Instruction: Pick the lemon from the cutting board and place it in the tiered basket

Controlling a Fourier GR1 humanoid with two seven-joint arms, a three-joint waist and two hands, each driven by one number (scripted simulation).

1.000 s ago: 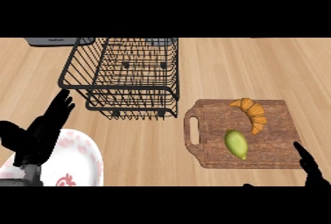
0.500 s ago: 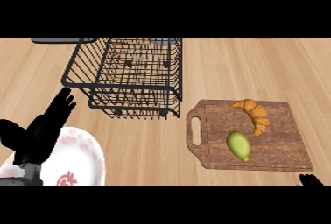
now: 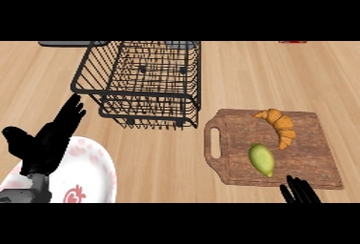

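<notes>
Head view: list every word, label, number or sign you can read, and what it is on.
No readable text anywhere.
Plate: red marks, a pattern rather than letters.
Red thing at the counter's far edge: too small to tell.
Cutting board, tiered basket: no markings.

Single head view, steeply down on the counter (image 3: 162, 162)
Forearms enter from the lower edge; tiered basket (image 3: 144, 86) lies far, cutting board (image 3: 309, 147) near right
</notes>
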